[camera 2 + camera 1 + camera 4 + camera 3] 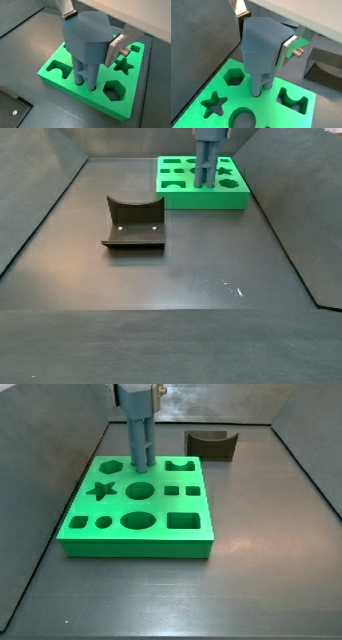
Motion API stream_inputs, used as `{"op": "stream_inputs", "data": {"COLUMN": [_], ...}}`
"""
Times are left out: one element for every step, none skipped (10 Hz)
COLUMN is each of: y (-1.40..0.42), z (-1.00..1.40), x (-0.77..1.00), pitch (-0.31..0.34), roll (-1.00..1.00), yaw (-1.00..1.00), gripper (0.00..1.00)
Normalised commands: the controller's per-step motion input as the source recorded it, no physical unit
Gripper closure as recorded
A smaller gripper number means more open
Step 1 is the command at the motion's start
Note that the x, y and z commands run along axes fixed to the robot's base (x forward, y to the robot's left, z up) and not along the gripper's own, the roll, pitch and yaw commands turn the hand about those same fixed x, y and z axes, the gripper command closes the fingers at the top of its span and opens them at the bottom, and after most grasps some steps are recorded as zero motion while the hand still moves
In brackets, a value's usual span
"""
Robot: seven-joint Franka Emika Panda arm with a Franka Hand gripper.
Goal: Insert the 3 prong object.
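My gripper (264, 35) is shut on the head of the 3 prong object (263, 47), a blue-grey piece with parallel rods pointing down. One silver finger (115, 50) presses its side. The object stands upright over the green block (268, 106), which has several shaped holes. The rod ends meet the block's top between the hexagon hole (234, 76) and the arch hole (292, 99). I cannot tell how deep they sit. One side view shows the gripper (138, 394) (211, 133) holding the object (139, 444) (209, 163) at the block's far part (134, 544) (201, 198).
A dark brown block with a curved notch (210, 444) (134, 223) lies on the grey floor apart from the green block. Grey walls enclose the floor. A star hole (123, 65) lies beside the rods.
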Motion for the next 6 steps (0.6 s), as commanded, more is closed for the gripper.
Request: {"op": "stream_inputs", "data": {"y": [-0.08, 0.00, 0.00, -0.06, -0.07, 0.00], "z": [-0.59, -0.53, -0.52, -0.46, -0.41, -0.23], "x": [0.00, -0.14, 0.00, 0.06, 0.12, 0.00], "pitch": [-0.084, -0.129, -0.074, -0.030, 0.000, -0.047], "roll": [0.00, 0.00, 0.00, 0.00, 0.07, -0.08], "yaw": [0.08, 0.27, 0.23, 0.00, 0.00, 0.00], "gripper": [1.00, 1.00, 1.00, 1.00, 1.00, 1.00]}}
